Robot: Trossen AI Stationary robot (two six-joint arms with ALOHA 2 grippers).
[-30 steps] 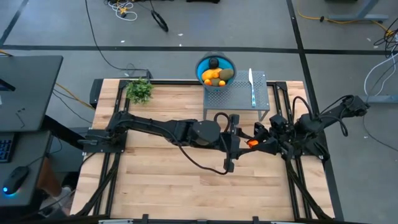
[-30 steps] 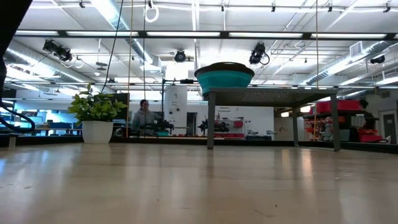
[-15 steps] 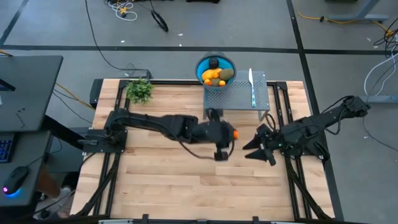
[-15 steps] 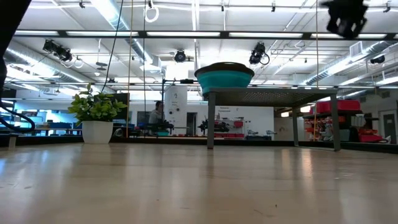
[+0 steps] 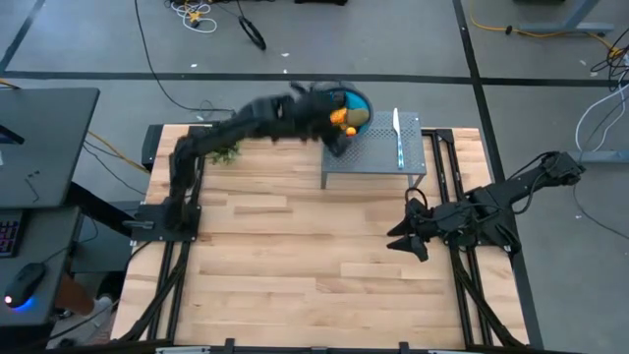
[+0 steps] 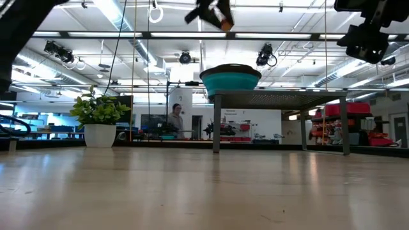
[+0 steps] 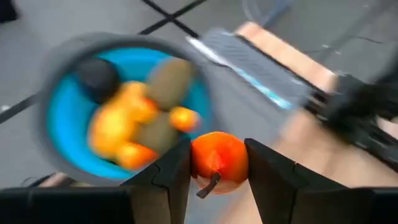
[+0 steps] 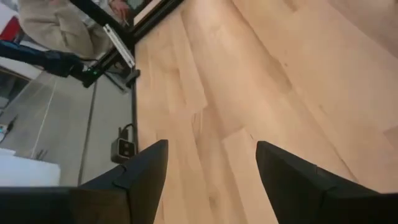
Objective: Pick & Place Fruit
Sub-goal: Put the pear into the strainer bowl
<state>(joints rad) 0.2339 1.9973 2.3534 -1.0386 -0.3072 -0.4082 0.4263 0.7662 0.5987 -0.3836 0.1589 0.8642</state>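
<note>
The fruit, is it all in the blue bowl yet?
Nearly. Several fruit pieces already lie in the blue bowl. The left gripper, above the bowl, grips one orange-red fruit. The right gripper waits open and empty. No fruit shows on the table.

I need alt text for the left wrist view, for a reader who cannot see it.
The left gripper holds a small orange-red fruit between its two dark fingers, above a blue bowl of yellow, orange, brown-green and dark fruit. A grey perforated rack lies beyond it.

Wood table (image 5: 295, 265) lies open; metal stand (image 5: 373, 155) and bowl (image 5: 360, 101) block the far edge
</note>
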